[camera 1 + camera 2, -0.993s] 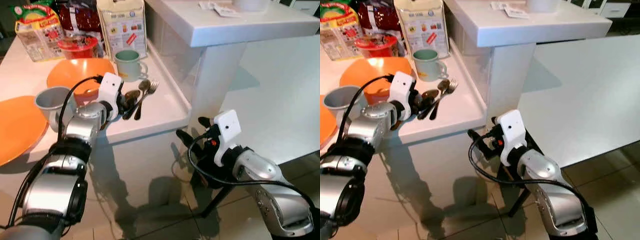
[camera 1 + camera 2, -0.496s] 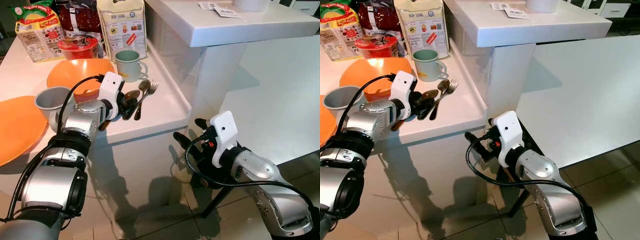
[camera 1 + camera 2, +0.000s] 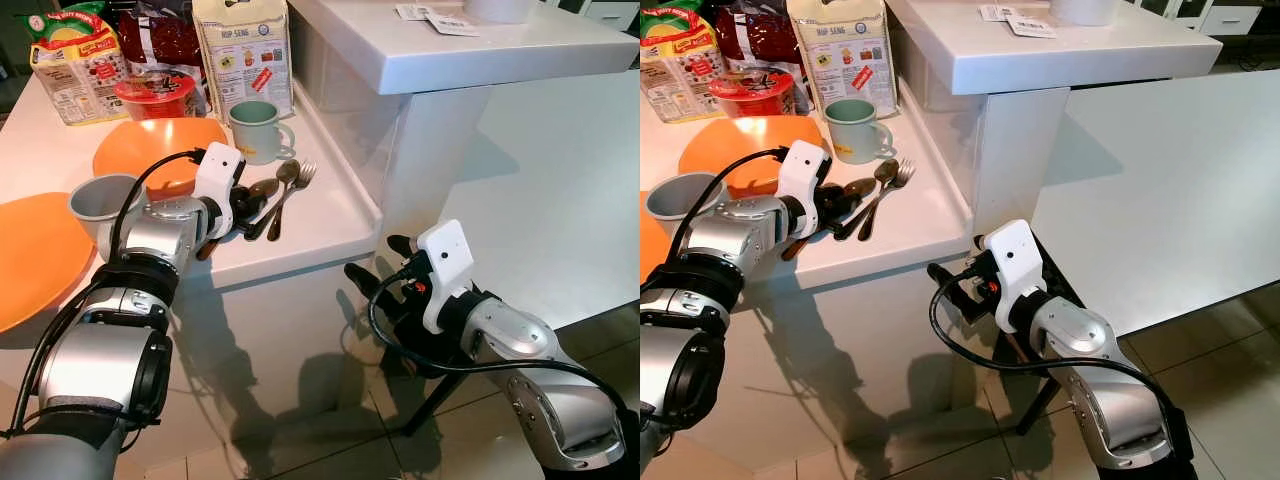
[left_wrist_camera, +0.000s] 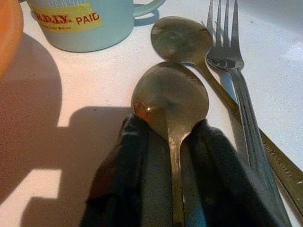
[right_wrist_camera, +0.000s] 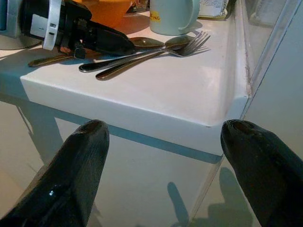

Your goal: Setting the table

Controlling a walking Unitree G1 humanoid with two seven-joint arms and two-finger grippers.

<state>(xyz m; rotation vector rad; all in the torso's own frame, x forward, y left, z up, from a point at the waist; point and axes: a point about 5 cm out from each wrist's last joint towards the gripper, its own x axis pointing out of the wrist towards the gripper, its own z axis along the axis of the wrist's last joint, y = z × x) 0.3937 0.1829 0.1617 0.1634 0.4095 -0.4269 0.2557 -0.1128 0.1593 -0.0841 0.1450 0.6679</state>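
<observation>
Straddling a dull, tarnished spoon (image 4: 171, 101) at its neck with the open left gripper (image 4: 173, 142), bowl up; right gripper (image 5: 165, 156) spread wide, holding nothing.

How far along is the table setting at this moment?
Early. Done: nothing laid out; orange plate, orange bowl, grey cup and mug crowd the counter. In hand: nothing yet; left gripper open around a spoon still lying beside the fork. Left: everything; right gripper hangs open below the counter edge.
</observation>
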